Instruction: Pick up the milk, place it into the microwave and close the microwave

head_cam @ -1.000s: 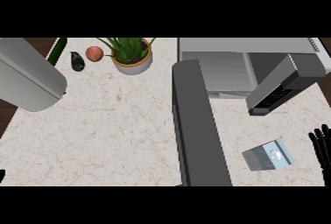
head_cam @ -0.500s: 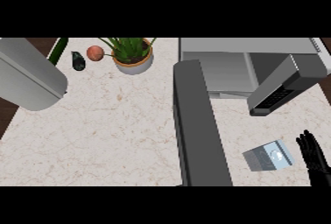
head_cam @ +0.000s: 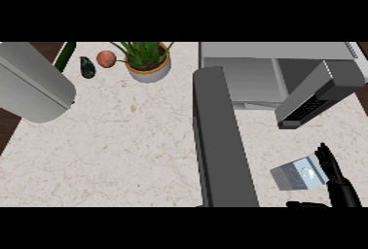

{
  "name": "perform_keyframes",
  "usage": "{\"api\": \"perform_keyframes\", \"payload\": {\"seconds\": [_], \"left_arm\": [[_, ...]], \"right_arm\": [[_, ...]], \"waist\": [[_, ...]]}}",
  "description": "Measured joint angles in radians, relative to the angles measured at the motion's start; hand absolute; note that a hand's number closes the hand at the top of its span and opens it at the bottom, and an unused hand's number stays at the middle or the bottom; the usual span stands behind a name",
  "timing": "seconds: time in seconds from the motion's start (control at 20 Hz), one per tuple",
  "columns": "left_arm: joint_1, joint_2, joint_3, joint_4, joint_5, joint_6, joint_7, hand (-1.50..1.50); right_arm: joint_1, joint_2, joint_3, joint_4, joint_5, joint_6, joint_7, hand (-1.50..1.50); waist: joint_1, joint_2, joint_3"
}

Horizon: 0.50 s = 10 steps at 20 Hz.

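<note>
One milk carton (head_cam: 300, 174) stands on the counter (head_cam: 129, 146), with the right robot hand (head_cam: 338, 182) just beside it.
Seen from above, the carton stands upright near the counter's lower right, between the open microwave door (head_cam: 223, 141) on its left and the black hand on its right. That hand's fingers are stretched straight along the carton's right edge, close to it or touching, I cannot tell which, and its thumb juts out low beneath the carton; nothing is gripped. Above the carton stands the microwave (head_cam: 287, 73), its grey cavity facing the door that swings out toward me. Well away at the far left of the counter sit a potted plant (head_cam: 147, 61), a reddish fruit (head_cam: 105, 58) and a dark vegetable (head_cam: 87, 68). One large grey rounded object (head_cam: 32, 82) fills the upper left corner.
</note>
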Motion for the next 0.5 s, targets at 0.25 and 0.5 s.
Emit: {"api": "perform_keyframes", "payload": {"seconds": [0.25, 0.5], "left_arm": [[0.035, -0.005, 0.005, 0.004, 0.017, -0.025, -0.018, -1.50], [0.056, -0.008, 0.021, 0.011, 0.030, -0.057, -0.044, -1.50]], "right_arm": [[-0.070, -0.009, -0.009, 0.157, 0.005, 0.001, -0.091, -1.50], [-0.149, -0.016, -0.023, 0.320, -0.002, -0.001, -0.144, 1.50]], "waist": [[0.000, 0.000, 0.000], [0.002, 0.001, 0.000]]}}
